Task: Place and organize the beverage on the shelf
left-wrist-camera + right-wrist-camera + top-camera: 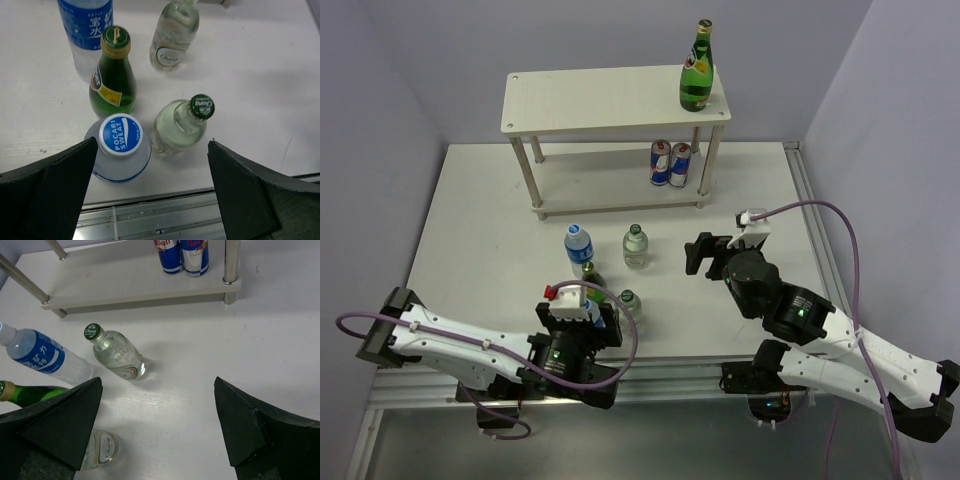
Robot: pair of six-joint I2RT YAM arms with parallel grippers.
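Noted: left gripper and right gripper stood fully open, holding nothing. Pocari Sweat bottle and green-capped clear glass bottle stood on the table beneath the left gripper, apart from the shelf. Glass judged rigid, slick, breakable, probably full; grip mid-body.

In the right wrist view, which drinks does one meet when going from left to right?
Blue-labelled water bottle, clear bottle with green cap, left Red Bull can, right Red Bull can.
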